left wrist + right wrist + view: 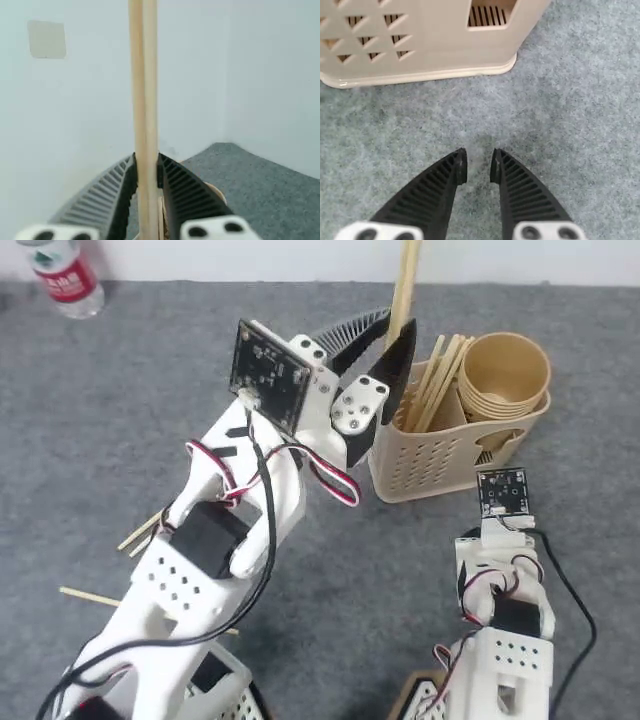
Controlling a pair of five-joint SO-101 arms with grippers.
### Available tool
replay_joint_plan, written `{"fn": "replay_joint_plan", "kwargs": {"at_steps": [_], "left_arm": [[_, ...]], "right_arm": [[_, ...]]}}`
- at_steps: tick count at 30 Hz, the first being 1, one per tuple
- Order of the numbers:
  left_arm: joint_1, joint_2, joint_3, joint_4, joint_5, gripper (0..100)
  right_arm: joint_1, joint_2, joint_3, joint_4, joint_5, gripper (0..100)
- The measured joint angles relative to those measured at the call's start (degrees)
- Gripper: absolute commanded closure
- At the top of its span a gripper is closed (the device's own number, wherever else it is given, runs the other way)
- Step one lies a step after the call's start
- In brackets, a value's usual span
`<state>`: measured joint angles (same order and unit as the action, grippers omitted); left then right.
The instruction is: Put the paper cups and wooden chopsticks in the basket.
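Paper cups point(505, 375) are stacked in the basket point(430, 475) already, plus a bunch of sticks. Left gripper point(395, 335) is clamped on a chopstick pair point(403, 285), upright, with the basket right below its tips. A few loose chopsticks point(140, 533) are left on the table, back by that arm's base.

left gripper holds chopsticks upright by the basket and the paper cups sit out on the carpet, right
Not quite. The left gripper does hold the chopsticks upright by the basket, but the paper cups are stacked inside the basket, as the high view shows.
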<state>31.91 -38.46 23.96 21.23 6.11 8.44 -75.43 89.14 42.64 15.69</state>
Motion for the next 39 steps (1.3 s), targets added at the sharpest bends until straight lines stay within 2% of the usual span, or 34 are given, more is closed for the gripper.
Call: {"fn": "replay_joint_plan", "kwargs": {"at_steps": [5,8,13,18,23,30,39], "left_arm": [[1.14,3.34,1.32,-3.08,4.31,99],[1.14,7.65,4.31,-10.64,6.33,99],[0.97,15.30,11.52,-26.37,4.48,99],[1.14,18.46,15.38,-31.74,3.78,98],[0.35,18.55,16.79,-32.44,3.78,90],[0.35,18.55,18.64,-31.56,3.78,89],[-0.88,8.18,18.73,-16.35,2.99,89]], "right_arm": [[0.00,0.00,0.00,0.00,0.00,90.0],[0.00,0.00,0.35,0.00,0.00,90.0],[0.00,0.00,0.62,0.00,0.00,89.8],[0.00,0.00,0.70,-0.88,0.00,90.0],[0.00,0.00,0.70,-0.97,0.00,90.1],[0.00,0.00,0.70,-0.97,0.00,90.1],[0.00,0.00,1.05,-0.97,0.00,90.1]]}}
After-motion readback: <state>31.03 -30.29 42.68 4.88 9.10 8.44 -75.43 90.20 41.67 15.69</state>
